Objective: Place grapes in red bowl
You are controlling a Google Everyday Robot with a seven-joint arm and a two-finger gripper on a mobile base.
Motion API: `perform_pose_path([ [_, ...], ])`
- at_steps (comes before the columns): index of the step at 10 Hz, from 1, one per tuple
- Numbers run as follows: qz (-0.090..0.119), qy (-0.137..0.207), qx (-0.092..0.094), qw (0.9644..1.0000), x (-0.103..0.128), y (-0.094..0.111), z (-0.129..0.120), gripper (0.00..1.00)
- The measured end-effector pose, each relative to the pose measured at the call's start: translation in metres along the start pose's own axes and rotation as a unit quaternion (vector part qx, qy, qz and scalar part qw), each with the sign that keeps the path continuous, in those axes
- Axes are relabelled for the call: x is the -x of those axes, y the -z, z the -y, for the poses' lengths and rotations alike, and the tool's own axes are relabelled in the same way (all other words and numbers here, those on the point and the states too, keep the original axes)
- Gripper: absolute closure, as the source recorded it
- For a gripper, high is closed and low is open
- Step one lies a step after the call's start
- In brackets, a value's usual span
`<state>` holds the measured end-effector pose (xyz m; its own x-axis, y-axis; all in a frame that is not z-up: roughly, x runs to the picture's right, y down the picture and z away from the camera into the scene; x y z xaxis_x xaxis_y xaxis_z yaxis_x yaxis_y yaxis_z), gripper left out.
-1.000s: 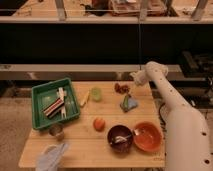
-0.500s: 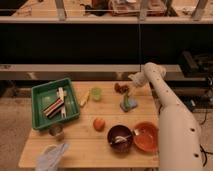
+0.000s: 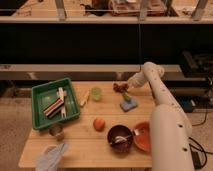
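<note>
Arm (image 3: 167,125) covers part of red bowl (image 3: 141,138) at near right corner of table (image 3: 85,142): release may land in adjacent maroon bowl (image 3: 120,140). Gripper (image 3: 126,86) beside grapes (image 3: 118,87) at far table edge; grip state cannot be told. Off-centre pinch may push cluster off edge.

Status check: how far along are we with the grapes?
Nothing looks done yet: the grapes lie at the far side of the table, not in the red bowl. In hand: the gripper is right at the grapes; whether it holds them I cannot tell. Left: lift them, carry them to the red bowl at the near edge, and release.
</note>
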<state>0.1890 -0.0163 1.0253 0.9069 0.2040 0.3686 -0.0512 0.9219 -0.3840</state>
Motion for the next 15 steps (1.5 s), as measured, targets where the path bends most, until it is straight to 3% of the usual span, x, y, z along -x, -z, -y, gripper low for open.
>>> perform_pose_path([
  [1,0.001,0.003,0.008,1.0,-0.001,0.001,-0.001,0.92],
  [3,0.004,0.008,0.012,0.9999,0.004,0.004,-0.001,1.0],
  [5,0.004,0.031,0.004,0.9995,0.013,0.028,-0.004,1.0],
  [7,0.006,0.068,-0.001,0.9977,0.026,0.068,-0.013,1.0],
  [8,0.012,0.101,0.002,0.9948,0.035,0.103,-0.026,1.0],
  [11,0.033,0.164,0.008,0.9858,0.045,0.174,-0.06,1.0],
  [13,0.044,0.208,0.024,0.9769,0.054,0.213,-0.085,1.0],
  [15,0.049,0.252,0.062,0.9646,0.054,0.249,-0.116,1.0],
])
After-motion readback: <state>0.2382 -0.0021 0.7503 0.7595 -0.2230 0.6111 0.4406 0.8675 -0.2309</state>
